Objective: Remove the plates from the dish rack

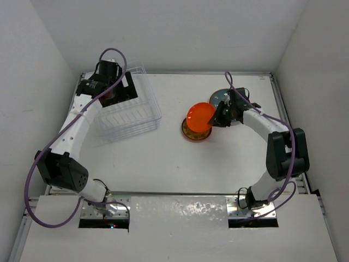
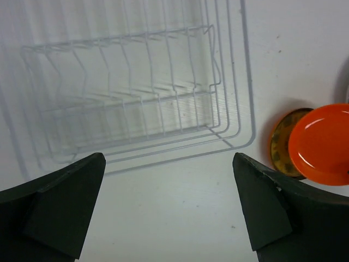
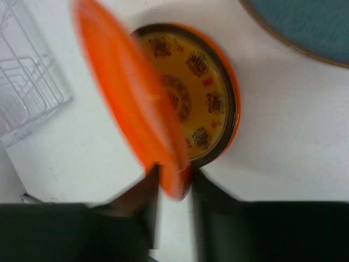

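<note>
My right gripper is shut on the rim of a plain orange plate. It holds that plate tilted on edge just over a yellow-patterned plate lying flat on the table. A dark teal plate lies flat behind them. The clear dish rack stands at the back left, and I see no plates in its slots. My left gripper hangs open above the rack's near edge with nothing between its fingers. The left wrist view shows both orange plates at far right.
White walls close in the table on the left, back and right. The rack sits skewed near the back left corner. My two arm bases stand at the near edge.
</note>
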`<state>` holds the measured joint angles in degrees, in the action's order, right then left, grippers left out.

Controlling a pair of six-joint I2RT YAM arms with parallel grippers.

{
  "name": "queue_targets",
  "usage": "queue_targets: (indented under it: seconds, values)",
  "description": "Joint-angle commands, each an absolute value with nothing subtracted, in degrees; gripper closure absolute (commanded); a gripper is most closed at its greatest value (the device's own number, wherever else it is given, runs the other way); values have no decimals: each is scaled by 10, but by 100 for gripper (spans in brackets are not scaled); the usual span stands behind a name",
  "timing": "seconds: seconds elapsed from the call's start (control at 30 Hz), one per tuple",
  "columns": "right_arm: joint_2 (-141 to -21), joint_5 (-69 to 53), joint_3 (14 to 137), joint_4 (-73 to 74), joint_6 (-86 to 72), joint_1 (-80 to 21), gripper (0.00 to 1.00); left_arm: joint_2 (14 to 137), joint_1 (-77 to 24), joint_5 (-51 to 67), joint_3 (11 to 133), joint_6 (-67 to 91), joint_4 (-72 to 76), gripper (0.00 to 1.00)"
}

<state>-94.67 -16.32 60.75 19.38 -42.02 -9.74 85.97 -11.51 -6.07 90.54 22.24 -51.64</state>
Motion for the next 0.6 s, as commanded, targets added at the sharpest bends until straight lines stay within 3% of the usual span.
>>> queue_targets:
  seconds: [0.0, 0.07, 0.17, 0.2, 0.3, 0.57]
  values:
    - [-956, -173, 613, 204, -385, -105, 65, 839, -111, -111, 918, 180, -548, 0]
    - [-956, -180, 612, 207, -374, -105, 56, 833, -110, -112, 914, 177, -548, 0]
    - [-951, -179, 631, 268, -316, -116, 7, 818, -110, -119, 911, 165, -549, 0]
    - [-961, -162, 676, 311, -284, -125, 1, 810, -110, -120, 909, 157, -548, 0]
    - [-978, -22, 769, 484, -206, -148, 1, 794, -110, -132, 891, 151, -541, 0]
    - [-733, 159, 691, 510, -178, -143, 1, 716, -110, -209, 778, 183, -511, 0]
